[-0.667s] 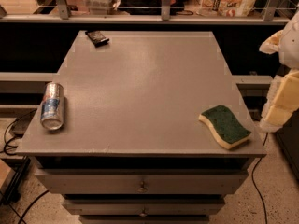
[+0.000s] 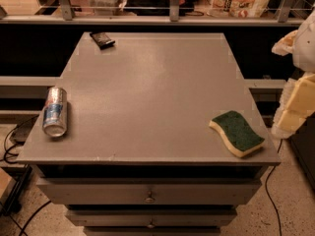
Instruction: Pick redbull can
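While the shiny redbull can (image 2: 54, 111) lies sideways, the claw (image 2: 295, 106) beside the sponge (image 2: 237, 133): width untellable.

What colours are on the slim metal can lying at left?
The redbull can is silver with blue panels in camera view; the gripper hangs right of the table.

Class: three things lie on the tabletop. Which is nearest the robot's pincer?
The green sponge at the front right corner; the pincer hangs just beyond that edge, while the redbull can and dark packet lie far left.
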`<act>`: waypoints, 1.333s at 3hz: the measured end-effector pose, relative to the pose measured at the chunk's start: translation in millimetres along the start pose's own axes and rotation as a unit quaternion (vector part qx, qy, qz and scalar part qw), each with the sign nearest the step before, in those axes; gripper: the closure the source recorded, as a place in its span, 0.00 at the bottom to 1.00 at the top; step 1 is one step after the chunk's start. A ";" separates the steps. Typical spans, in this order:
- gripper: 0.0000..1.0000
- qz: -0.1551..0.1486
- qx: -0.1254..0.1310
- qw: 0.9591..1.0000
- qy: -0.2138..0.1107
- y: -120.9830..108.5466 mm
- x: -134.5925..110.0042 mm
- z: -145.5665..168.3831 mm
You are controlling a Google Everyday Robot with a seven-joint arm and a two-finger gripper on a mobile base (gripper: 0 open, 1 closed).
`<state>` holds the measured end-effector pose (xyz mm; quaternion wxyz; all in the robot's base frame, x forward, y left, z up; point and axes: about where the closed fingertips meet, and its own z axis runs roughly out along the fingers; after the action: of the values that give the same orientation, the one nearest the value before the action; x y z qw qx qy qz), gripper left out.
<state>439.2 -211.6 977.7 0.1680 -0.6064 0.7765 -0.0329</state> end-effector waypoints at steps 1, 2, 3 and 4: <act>0.00 -0.039 -0.014 0.997 -0.070 0.3 -39.8 15.1; 0.00 -0.076 -0.036 0.988 -0.129 4.2 -81.1 27.2; 0.00 -0.076 -0.036 0.988 -0.129 4.2 -81.1 27.2; 0.00 -0.087 -0.042 0.982 -0.160 4.1 -109.2 30.1</act>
<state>467.2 -101.9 972.5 0.2611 -0.6754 0.6848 0.0822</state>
